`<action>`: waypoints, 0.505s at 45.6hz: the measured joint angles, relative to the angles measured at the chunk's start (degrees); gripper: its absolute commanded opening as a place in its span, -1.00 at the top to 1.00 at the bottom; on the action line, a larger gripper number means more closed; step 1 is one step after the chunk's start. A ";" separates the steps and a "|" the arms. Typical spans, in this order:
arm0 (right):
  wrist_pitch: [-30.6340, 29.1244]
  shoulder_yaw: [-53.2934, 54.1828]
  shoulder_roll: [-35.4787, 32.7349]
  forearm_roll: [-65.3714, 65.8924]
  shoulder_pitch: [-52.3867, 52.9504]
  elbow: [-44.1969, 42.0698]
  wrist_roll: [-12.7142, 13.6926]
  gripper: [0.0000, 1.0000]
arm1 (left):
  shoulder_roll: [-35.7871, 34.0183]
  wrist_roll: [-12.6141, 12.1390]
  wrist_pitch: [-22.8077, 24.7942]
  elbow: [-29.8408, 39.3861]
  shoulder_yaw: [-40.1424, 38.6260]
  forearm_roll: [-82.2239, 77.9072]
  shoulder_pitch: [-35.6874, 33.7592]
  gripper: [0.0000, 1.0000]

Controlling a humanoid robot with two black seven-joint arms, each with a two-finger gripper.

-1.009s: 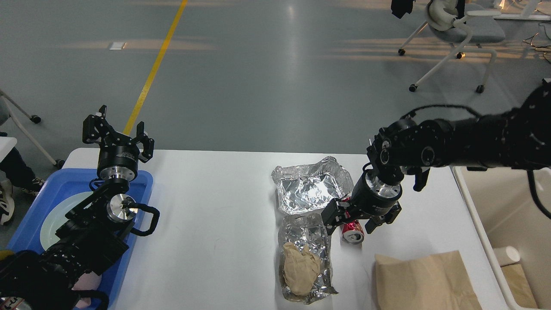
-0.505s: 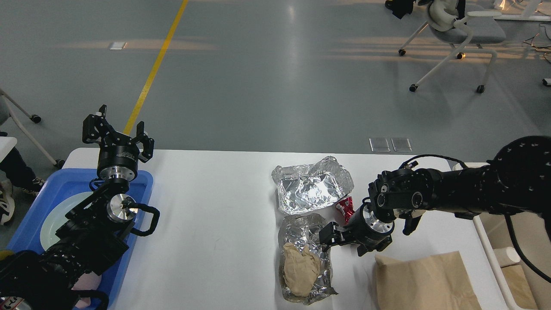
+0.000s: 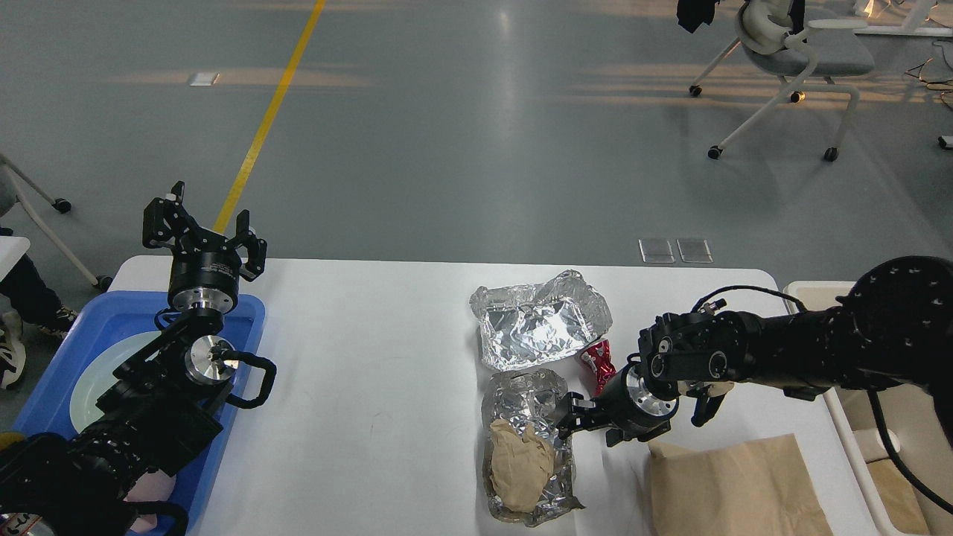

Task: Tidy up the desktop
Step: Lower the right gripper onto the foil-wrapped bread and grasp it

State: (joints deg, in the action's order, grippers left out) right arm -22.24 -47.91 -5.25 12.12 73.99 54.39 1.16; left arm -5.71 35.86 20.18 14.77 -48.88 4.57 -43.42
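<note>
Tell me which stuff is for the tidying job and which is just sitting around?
For the job: desktop, foil tray, foil with brown paper wad, red can, paper bag, beige bin, blue tray, right tool.

Just around: office chair, yellow floor line.

The desktop [image 3: 372,357] spans the view. At its left end lies a tray [image 3: 246,313] holding a plate [image 3: 97,380]; the left gripper [image 3: 202,237] stands above the tray's far edge. Right of centre lie two foil sheets: the far foil [image 3: 536,324] behind the near foil [image 3: 532,402], which bears a crumpled paper wad [image 3: 520,465]. A can [image 3: 598,361] lies just right of the two. The right gripper [image 3: 572,415] meets the near foil's right edge. A paper bag [image 3: 733,487] lies at the near right; a bin [image 3: 834,402] stands beyond the desktop's right edge.
</note>
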 measured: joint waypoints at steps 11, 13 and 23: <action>-3.41 0.49 0.06 -0.04 -0.17 0.77 0.15 1.00 | 0.00 0.00 0.00 0.00 0.00 0.00 0.00 -0.93; -6.09 2.07 -0.13 -0.26 -0.07 0.93 0.15 1.00 | 0.00 0.00 0.00 0.00 0.00 0.00 0.00 -0.93; -10.59 7.02 -2.78 -0.43 0.81 1.85 0.15 1.00 | 0.00 0.00 0.00 0.00 -0.01 -0.04 0.00 -0.93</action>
State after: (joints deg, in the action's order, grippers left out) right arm -32.83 -40.89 -8.03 11.70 74.80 56.25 1.32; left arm -5.71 35.86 20.18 14.77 -48.88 4.53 -43.42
